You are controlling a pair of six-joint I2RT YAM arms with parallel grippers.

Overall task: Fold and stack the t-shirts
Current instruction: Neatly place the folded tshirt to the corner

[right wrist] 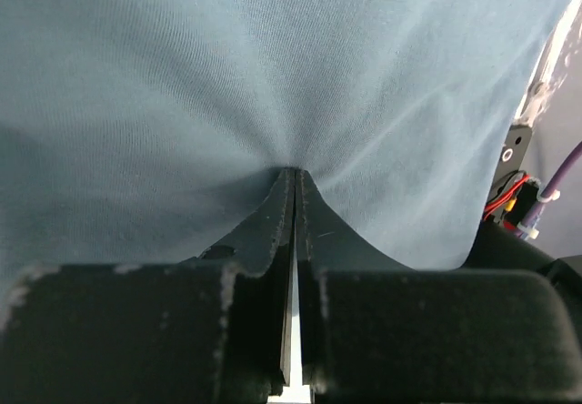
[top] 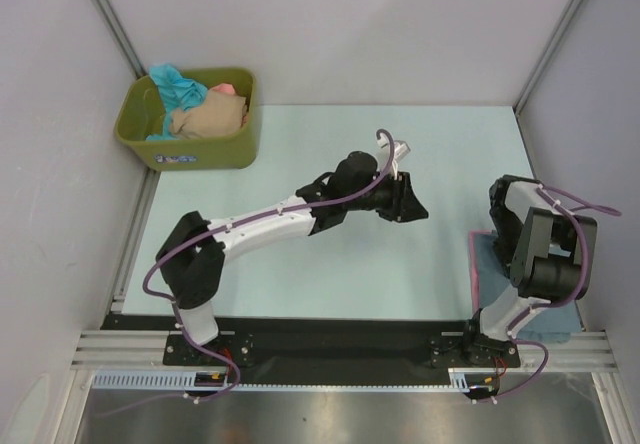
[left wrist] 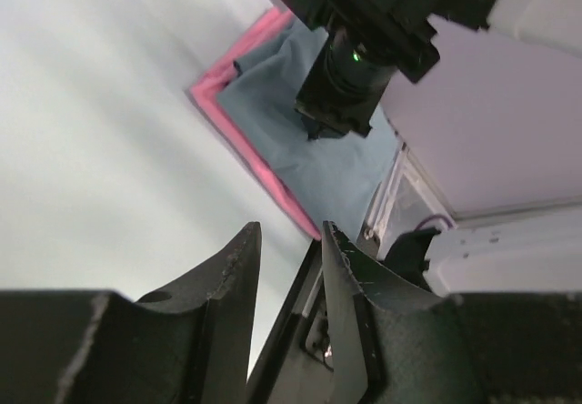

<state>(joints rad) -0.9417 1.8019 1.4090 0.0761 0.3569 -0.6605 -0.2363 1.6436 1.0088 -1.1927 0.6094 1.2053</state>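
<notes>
Pressing on the folded slate grey-blue cloth t-shirt [right wrist: 273,67], stacked over the pink cloth t-shirt [left wrist: 238,65] at the right near corner of the bench [top: 330,144], the right jaws are pressed together. The left jaws hover spread and empty. This stacking step looks nearly done; next likely means fetching another shirt from the olive-green plastic tub [top: 190,152].

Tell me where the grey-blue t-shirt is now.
Top view: the grey-blue t-shirt lies at the near right edge of the table, on the pink t-shirt, pinched by the right gripper.
</notes>
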